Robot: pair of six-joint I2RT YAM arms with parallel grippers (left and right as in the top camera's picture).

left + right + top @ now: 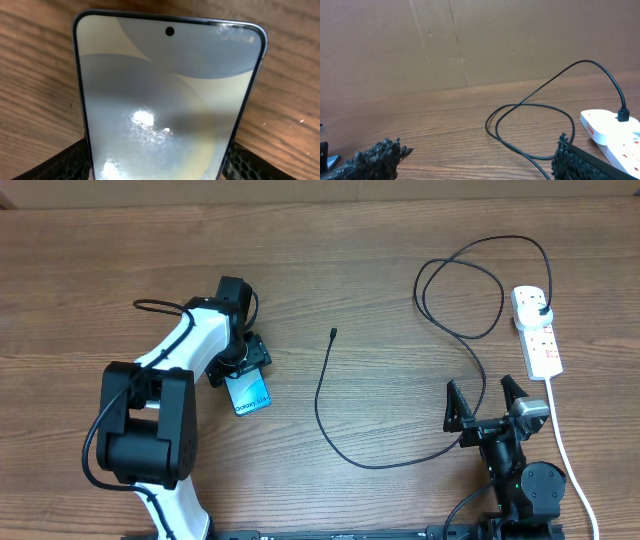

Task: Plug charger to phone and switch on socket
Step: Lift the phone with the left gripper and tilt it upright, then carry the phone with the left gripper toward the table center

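Note:
The phone (251, 393), slim with a lit blue-teal screen, lies at the table's left under my left gripper (243, 363). In the left wrist view the phone (165, 95) fills the frame and the two fingers press its side edges. The charger (330, 405) is a thin black cable. Its loose connector tip (333, 333) lies mid-table, and its plug (541, 311) sits in the white socket strip (536, 332) at the right. My right gripper (488, 410) is open and empty near the front edge, with the cable (530, 107) and the socket (612, 132) ahead of it.
The socket's white cord (565, 450) runs down the right side past the right arm's base. A brown cardboard wall (470, 45) stands behind the table.

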